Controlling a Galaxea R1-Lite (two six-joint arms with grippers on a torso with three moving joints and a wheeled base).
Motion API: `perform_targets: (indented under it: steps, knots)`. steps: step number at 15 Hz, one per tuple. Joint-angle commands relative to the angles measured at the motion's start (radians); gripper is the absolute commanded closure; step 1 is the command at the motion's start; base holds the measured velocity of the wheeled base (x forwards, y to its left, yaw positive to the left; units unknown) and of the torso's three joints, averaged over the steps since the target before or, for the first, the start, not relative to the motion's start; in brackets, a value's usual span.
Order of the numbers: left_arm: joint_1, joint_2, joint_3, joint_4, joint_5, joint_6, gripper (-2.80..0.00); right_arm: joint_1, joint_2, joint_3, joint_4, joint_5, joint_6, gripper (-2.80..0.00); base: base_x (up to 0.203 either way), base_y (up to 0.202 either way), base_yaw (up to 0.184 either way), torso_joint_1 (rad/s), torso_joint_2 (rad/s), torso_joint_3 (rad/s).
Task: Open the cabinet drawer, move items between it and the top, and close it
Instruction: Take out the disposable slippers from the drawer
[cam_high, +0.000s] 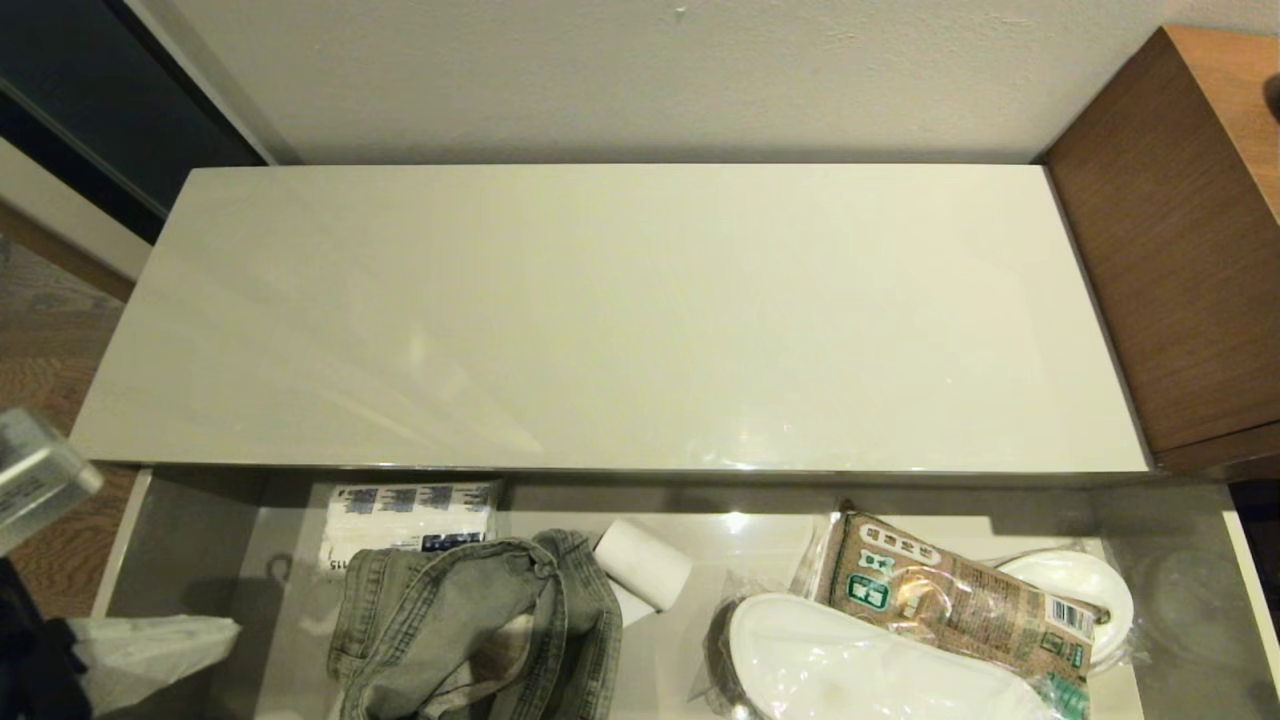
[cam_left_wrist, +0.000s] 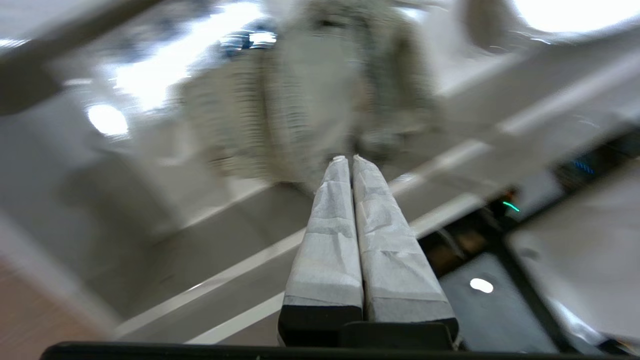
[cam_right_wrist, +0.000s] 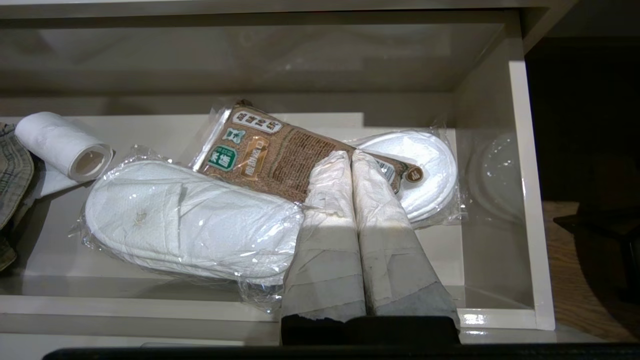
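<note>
Left gripper (cam_left_wrist: 350, 159) has its fingers pressed together on nothing, aimed at your denim garment (cam_high: 480, 620), which lies in the open cabinet drawer (cam_high: 180, 540) beside the slippers (cam_right_wrist: 190, 220); right gripper (cam_right_wrist: 350, 155), fingers together, waits above.

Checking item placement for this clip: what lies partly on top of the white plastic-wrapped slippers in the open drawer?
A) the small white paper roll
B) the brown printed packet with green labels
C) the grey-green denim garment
B: the brown printed packet with green labels rests across the white plastic-wrapped slippers inside the pale beige drawer.
</note>
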Motion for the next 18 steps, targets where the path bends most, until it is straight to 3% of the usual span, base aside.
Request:
perform_targets:
  steps: [1,3,6,9,11,12,18]
  knots:
    - [-0.024,0.081,0.0,-0.018,-0.027,-0.011,0.0,0.0,-0.022,0.002,0.0,0.0,-0.001,0.0,0.0,0.0,0.0,0.0,0.0,0.0]
    - [-0.05,0.133,-0.002,-0.097,-0.07,-0.055,0.0,0.0,-0.022,0.002,0.0,0.001,0.0,0.0,0.0,0.0,0.0,0.0,0.0,0.0]
    - [-0.103,0.179,0.0,-0.11,-0.073,-0.067,0.0,0.0,-0.022,0.002,-0.002,0.001,0.001,0.0,0.0,0.0,0.0,0.0,0.0,0.0]
    - [-0.109,0.184,0.0,-0.115,-0.074,-0.069,0.0,0.0,-0.022,0.002,-0.002,0.0,0.001,0.0,0.0,0.0,0.0,0.0,0.0,0.0]
    - [-0.138,0.256,-0.015,-0.19,-0.072,-0.067,0.0,0.0,-0.022,0.002,-0.002,0.0,0.001,0.0,0.0,0.0,0.0,0.0,0.0,0.0]
    - [-0.163,0.295,-0.026,-0.251,-0.067,-0.063,-2.8,0.0,-0.022,0.002,-0.002,0.0,0.001,0.0,0.0,0.0,0.0,0.0,0.0,0.0]
    - [-0.177,0.31,-0.042,-0.275,-0.046,-0.06,-2.8,0.0,-0.022,0.002,-0.002,0.0,0.001,0.0,0.0,0.0,0.0,0.0,0.0,0.0]
